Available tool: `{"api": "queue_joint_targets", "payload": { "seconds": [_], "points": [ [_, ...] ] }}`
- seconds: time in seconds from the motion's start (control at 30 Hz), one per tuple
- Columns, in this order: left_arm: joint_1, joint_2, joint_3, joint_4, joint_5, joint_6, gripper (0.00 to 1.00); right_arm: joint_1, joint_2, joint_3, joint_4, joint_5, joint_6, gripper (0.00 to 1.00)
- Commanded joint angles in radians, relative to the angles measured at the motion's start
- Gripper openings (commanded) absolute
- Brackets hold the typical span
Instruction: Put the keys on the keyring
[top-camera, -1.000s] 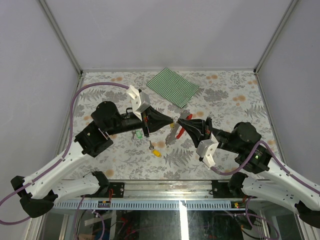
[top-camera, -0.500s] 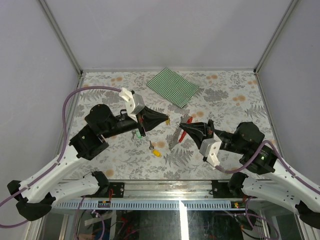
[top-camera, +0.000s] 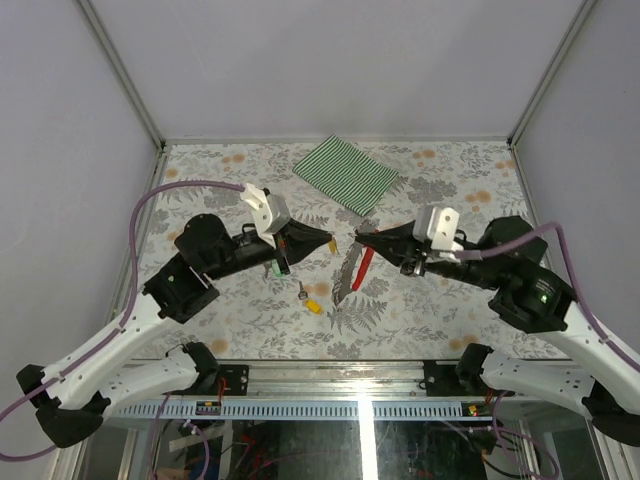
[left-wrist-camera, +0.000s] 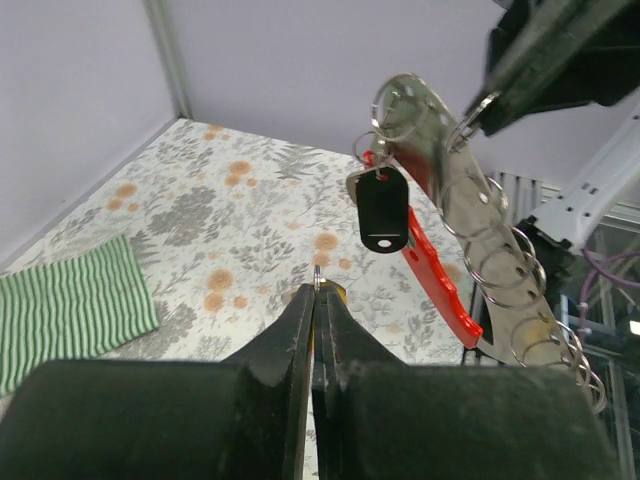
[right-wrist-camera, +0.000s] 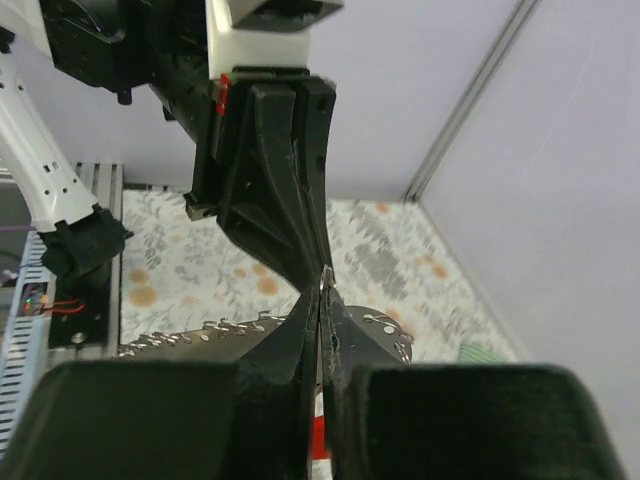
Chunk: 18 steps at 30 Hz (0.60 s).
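Both grippers pinched tight, tips nearly meeting just nearward of the striped cloth
The right gripper clamps the keyring by its top end, silver strip and red strap dangling; the left gripper nips a yellow key, all but a sliver hidden; further from the cloth lie a green key and second yellow key, details too small

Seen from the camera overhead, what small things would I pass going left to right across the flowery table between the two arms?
Green key → yellow key → keyring, hanging from the right gripper. The striped cloth lies beyond them, so it is left out.
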Motion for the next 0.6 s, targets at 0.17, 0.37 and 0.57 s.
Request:
{"api": "queue_joint_targets", "payload": {
  "seconds": [0.17,0.37,0.57],
  "points": [
    [0.22,-0.024,-0.077,0.155,0.2,-0.038,0.0,-0.015,0.162,0.179,-0.168,0.066,0.151,0.0],
    [0.282,-0.016,-0.092,0.188,0.278,-0.011,0.0,-0.229,0.215,0.175,-0.098,-0.259,0.317,0.0],
    [0.288,-0.013,-0.096,0.2,0.342,0.053,0.0,-0.356,0.237,0.102,0.076,-0.534,0.502,0.0]
  ]
}}
